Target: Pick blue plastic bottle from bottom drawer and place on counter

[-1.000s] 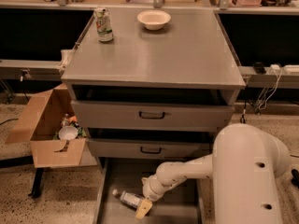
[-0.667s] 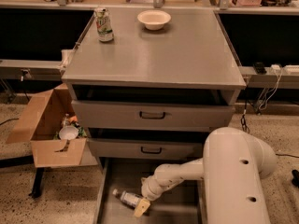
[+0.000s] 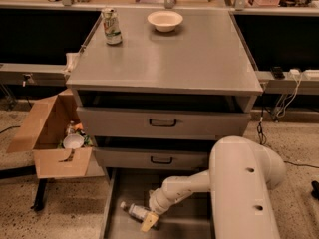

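A cardboard box (image 3: 50,136) sits on the floor at far left, beside the cabinet. On the counter (image 3: 169,63), a can (image 3: 112,26) stands upright near the back left corner.

Below, the bottom drawer (image 3: 127,185) is pulled out. The bottle (image 3: 133,211) lies on its side on the drawer's bare surface, toward the left wall, with its white cap pointing left and slightly back. The gripper (image 3: 149,221) is down in the drawer at the bottle's right end, touching or just beside it. It has not closed on the bottle.

The bottle is probably light and thin-walled, so a hard squeeze would likely dent it. It is smooth and round, so it may roll or slide away if nudged from one side. The best hold is probably across the middle of the body, over the label, not at the narrow cap end.

A bowl (image 3: 165,20) rests at the back of the counter, well apart from the can. The broad front half between and ahead of them would take the bottle. The white arm (image 3: 244,183) fills the lower right.
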### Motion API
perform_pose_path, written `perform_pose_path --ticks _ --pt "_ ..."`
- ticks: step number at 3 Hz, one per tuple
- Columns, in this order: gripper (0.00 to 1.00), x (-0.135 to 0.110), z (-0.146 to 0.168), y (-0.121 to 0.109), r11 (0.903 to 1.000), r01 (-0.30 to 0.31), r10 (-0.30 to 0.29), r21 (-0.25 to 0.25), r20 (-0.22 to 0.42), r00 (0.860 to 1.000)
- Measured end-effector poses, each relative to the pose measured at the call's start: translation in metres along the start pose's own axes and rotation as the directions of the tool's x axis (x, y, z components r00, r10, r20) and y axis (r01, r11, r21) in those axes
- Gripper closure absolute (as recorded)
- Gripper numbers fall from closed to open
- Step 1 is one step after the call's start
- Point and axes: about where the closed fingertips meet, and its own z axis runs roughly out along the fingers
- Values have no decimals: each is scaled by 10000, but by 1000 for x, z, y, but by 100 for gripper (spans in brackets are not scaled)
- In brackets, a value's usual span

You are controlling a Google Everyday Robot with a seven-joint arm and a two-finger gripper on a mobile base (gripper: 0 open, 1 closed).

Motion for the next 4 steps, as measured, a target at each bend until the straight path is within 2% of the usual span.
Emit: perform_pose_path --ticks 2,3,4 --pt "0 12 58 -26 9976 -26 22 698 53 10000" --pt "15 15 84 -32 9974 -69 75 724 -72 9999" --pt "39 18 104 -36 9980 -85 100 627 -233 9997"
